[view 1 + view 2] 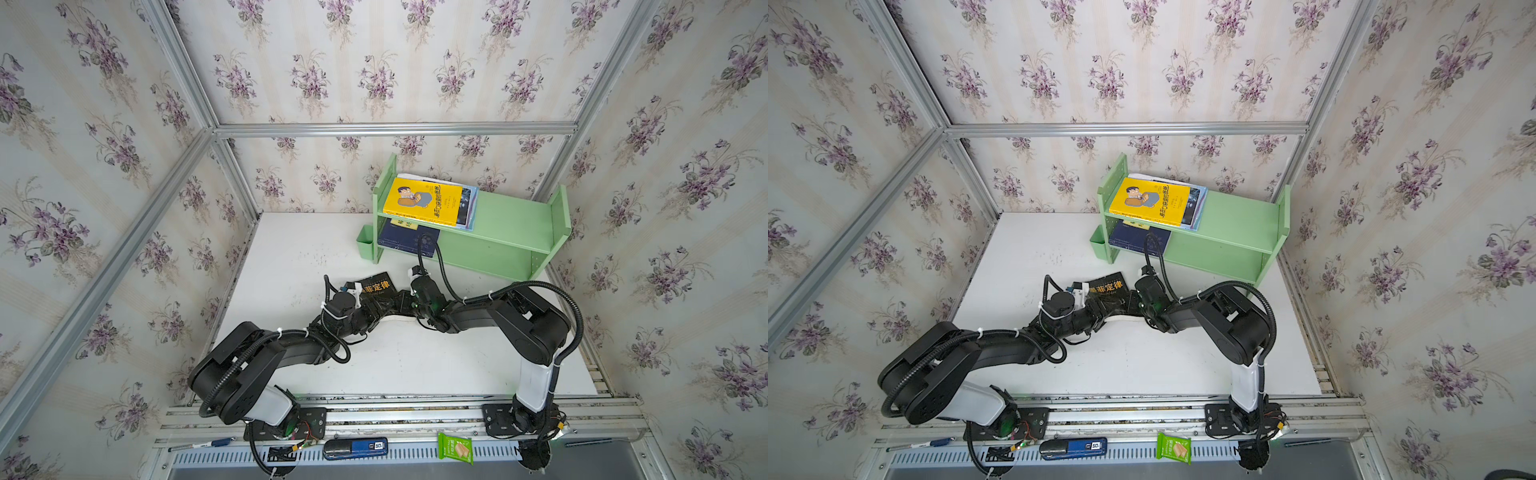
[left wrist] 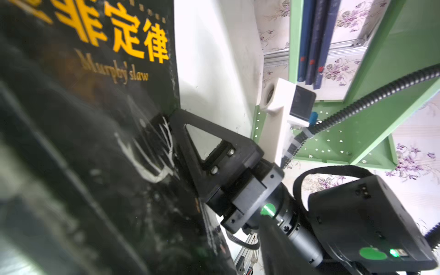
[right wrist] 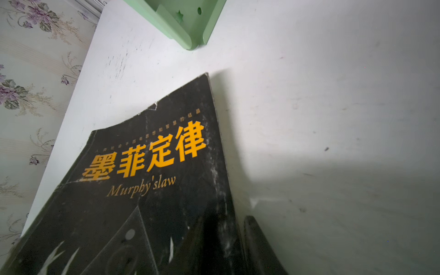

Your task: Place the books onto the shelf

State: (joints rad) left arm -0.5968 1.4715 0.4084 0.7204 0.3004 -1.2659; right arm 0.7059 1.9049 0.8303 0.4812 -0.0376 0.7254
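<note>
A black book [image 1: 376, 284] [image 1: 1108, 286] with an orange title lies in the middle of the white table, its near edge raised. My right gripper [image 1: 402, 301] [image 3: 234, 250] is shut on its opening edge, one finger over the cover [image 3: 142, 190] and one beneath. My left gripper [image 1: 374, 309] [image 2: 202, 257] straddles the opposite edge, a gap showing beside one finger [image 2: 273, 250]. The pale green shelf [image 1: 511, 224] [image 1: 1237, 216] stands at the back. A yellow book [image 1: 424, 199] lies on a white-blue one on its upper tier. Navy books [image 1: 405, 239] [image 2: 314, 42] sit on the lower tier.
A small green cup [image 1: 366, 245] hangs on the shelf's left end. On the front rail lie a blue marker pen [image 1: 203, 444], a blue-black device [image 1: 355, 449] and a green snack packet [image 1: 456, 448]. Papered walls close in the table on three sides.
</note>
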